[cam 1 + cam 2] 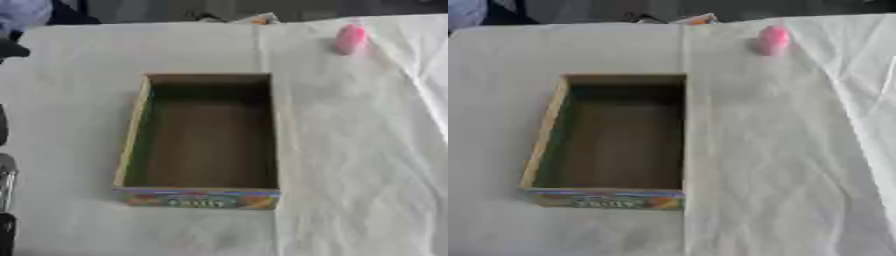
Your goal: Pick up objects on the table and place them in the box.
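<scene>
Left eye view: your box sits on the desk, a pink thing, maybe a bottle, far right; no hand's fingers visible, can't tell.

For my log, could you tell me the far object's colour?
Pink, clearest in the right eye view.

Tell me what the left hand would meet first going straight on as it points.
Only a sliver of the left hand shows, seemingly pointing up the table. Its line passes left of the box over bare cloth: free, perhaps until the dark shape at the far edge.
</scene>
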`<state>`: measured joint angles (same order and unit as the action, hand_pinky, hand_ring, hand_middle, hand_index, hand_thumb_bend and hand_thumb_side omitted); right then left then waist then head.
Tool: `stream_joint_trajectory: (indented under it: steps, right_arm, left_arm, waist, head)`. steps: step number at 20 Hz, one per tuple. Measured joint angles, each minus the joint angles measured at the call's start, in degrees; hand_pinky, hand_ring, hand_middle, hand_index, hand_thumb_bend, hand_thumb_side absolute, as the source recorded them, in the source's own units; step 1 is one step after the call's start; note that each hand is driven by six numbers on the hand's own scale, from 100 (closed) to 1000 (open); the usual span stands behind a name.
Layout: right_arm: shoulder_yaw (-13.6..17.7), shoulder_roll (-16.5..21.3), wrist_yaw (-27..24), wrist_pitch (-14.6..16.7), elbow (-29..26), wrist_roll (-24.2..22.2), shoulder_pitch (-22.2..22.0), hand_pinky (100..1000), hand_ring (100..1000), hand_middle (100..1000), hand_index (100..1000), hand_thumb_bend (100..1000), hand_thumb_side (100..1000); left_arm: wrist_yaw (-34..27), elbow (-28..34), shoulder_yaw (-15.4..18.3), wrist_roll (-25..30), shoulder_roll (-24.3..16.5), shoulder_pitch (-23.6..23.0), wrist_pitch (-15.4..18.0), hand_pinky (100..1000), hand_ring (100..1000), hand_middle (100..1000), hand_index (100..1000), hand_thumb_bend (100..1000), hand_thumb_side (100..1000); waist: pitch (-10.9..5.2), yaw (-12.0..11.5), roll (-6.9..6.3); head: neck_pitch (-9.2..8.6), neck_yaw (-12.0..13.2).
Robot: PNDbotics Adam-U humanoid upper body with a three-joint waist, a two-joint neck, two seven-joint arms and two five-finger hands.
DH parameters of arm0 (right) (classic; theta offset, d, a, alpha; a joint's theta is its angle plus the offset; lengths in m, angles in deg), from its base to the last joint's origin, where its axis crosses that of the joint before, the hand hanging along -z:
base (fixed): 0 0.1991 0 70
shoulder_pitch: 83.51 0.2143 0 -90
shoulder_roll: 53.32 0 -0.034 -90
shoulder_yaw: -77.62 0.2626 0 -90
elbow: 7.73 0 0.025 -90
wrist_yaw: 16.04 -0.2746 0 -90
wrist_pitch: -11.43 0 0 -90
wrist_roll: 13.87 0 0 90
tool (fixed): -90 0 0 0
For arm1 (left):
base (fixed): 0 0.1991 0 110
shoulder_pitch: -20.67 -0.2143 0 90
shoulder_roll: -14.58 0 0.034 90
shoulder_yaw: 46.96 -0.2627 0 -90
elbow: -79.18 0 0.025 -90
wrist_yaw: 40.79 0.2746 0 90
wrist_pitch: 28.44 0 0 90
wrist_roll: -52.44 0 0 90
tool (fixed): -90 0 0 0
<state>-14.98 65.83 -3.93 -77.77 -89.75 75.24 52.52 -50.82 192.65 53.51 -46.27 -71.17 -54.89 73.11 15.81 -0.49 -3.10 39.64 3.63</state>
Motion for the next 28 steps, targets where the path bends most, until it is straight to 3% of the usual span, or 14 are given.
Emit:
stream_joint_trajectory:
  steps: [6, 10, 15, 18, 28]
  right_arm:
    - [1.1, -1.0, -4.9, -4.0, -0.2, -1.0, 0.0, 602, 752, 655, 753, 288, 1000]
    - [1.1, -0.8, -7.8, -4.4, -1.0, 0.0, 0.0, 607, 760, 680, 777, 354, 1000]
    - [0.0, -0.3, -7.0, -2.6, -0.8, 0.0, 1.4, 621, 785, 723, 812, 486, 1000]
    - [-0.9, -0.2, -5.0, -1.2, 0.7, -1.2, 3.1, 630, 801, 745, 831, 507, 1000]
    - [-4.3, -2.0, 2.9, 5.6, 11.8, -8.1, 12.3, 686, 870, 817, 898, 792, 1000]
  left_arm:
    - [0.0, 0.0, 0.0, 0.0, 0.2, -0.2, 0.0, 568, 499, 571, 785, 100, 910]
    - [0.0, 0.0, 0.0, 0.0, 0.2, -0.2, 0.0, 568, 499, 571, 785, 100, 910]
    - [0.0, 0.0, 0.0, 0.0, 0.2, -0.2, 0.0, 569, 499, 571, 785, 100, 910]
    - [0.0, 0.0, 0.0, 0.1, 0.2, -0.2, 0.0, 569, 499, 571, 785, 100, 910]
    - [0.0, 0.0, -0.4, 0.3, 0.2, 0.0, -0.2, 569, 498, 571, 784, 100, 908]
  waist:
    - [0.03, 0.0, -0.18]
    - [0.03, 0.1, -0.16]
    - [0.35, -0.1, -0.15]
    - [0.64, -0.3, -0.14]
    - [1.29, -0.8, -0.04]
  head:
    - [0.00, 0.0]
    - [0.10, -0.2]
    - [1.15, -1.1]
    - [1.60, -1.3]
    - [1.02, -1.4]
